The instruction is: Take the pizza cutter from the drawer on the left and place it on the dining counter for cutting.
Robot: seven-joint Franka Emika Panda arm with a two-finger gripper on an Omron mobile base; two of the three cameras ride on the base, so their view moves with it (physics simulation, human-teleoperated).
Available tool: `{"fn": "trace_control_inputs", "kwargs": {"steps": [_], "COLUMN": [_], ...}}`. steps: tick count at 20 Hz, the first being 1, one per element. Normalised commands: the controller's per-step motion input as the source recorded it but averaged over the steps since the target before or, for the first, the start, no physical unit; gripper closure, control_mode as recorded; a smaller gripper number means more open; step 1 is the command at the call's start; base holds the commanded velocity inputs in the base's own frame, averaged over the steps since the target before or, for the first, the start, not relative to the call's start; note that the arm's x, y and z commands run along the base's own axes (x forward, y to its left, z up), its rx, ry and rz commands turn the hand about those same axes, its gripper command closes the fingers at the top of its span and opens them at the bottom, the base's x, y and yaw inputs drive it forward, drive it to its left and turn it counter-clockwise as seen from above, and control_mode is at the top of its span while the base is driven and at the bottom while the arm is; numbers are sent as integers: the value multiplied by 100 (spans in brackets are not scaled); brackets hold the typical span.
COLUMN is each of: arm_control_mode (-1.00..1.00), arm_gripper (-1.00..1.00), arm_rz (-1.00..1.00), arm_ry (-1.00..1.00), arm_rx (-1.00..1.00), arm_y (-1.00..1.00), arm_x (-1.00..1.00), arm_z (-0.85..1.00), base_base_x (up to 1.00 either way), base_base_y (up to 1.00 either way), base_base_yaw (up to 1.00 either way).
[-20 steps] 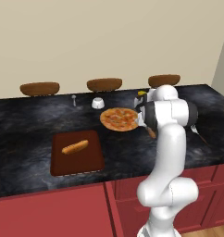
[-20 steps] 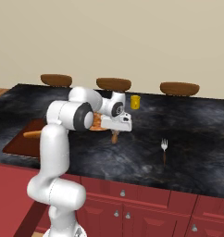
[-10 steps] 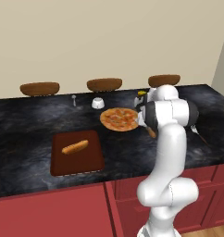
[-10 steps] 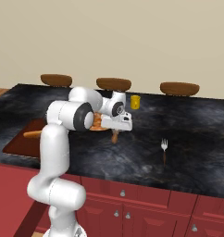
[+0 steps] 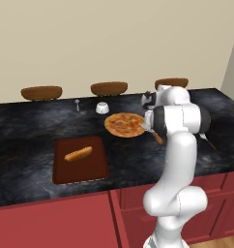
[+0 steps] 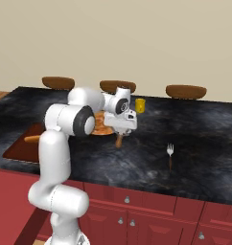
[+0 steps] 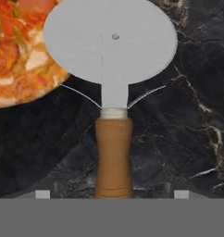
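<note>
Right base view shows the dining counter (image 6: 194,119) running wide, with the pizza (image 6: 99,125) half hidden behind the arm. Just right of it lies the pizza cutter (image 7: 113,92), its handle end cut off below in the hand view. The gripper (image 6: 121,130) hangs over it, fingertips (image 7: 42,194) spread apart, seemingly clear of the handle.

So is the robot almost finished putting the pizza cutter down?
Nearly. The pizza cutter already lies on the dining counter, its wheel beside the pizza. The claw is open around the handle, no longer gripping. Only pulling the arm away looks left.
</note>
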Motion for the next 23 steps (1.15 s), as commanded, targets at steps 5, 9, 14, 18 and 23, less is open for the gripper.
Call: {"fn": "trace_control_inputs", "kwargs": {"steps": [5,9,14,18,23], "arm_control_mode": [-100,-100,-100,-100,-100], "arm_gripper": [-100,-100,-100,-100,-100], "arm_rz": [0,0,0,-2,-3], "arm_ry": [0,0,-3,-7,-7], "arm_rx": [0,0,0,0,0], "arm_y": [0,4,25,26,6], "arm_x": [-51,-90,-69,-52,-56], "arm_z": [57,36,27,37,33], "base_base_x": [0,0,0,0,0], "base_base_y": [0,0,0,0,0], "base_base_yaw": [0,0,0,0,0]}}
